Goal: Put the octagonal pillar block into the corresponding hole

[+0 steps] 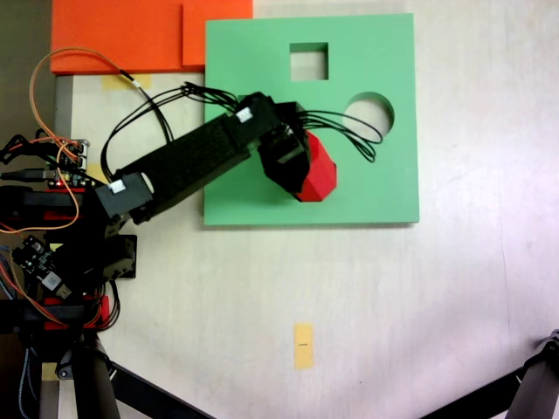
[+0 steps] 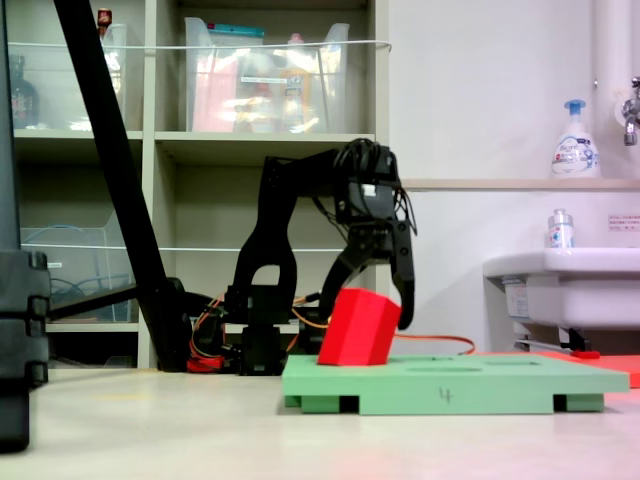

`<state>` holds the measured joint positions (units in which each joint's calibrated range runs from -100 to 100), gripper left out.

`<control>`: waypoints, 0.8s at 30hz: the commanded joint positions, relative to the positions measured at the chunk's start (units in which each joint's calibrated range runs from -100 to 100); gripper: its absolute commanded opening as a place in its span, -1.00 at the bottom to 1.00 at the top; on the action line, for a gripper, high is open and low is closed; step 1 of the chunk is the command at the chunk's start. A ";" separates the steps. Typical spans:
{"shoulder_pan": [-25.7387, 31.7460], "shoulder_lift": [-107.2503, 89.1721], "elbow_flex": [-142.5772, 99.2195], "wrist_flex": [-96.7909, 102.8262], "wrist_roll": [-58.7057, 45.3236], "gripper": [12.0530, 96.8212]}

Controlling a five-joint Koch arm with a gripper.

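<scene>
In a fixed view from above, the claw (image 1: pixel 301 170) straddles the red block (image 1: pixel 318 172), jaws spread on either side of it; the low view shows the block (image 2: pixel 359 327) tilted on the green board (image 2: pixel 450 384). A square hole (image 1: pixel 309 62) and round hole (image 1: pixel 370 112) lie beyond the claw. The arm and block hide the board beneath them, so no eight-sided hole can be made out.

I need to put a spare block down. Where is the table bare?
Bare table lies below the green board, around the yellow tape mark, and right of the board. It is crowded at left, by the arm's base and wires, and on the board where the gripper meets the red block.
</scene>
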<state>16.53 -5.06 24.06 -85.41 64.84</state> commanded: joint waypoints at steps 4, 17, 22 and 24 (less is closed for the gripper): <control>-0.78 1.15 0.97 -0.14 -0.10 -0.30; -1.81 4.22 0.97 0.53 -0.93 -0.28; -2.34 4.22 1.07 0.53 -1.66 -0.11; -2.74 4.22 0.97 0.53 -2.25 -0.05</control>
<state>14.63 -0.82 24.64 -84.73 63.81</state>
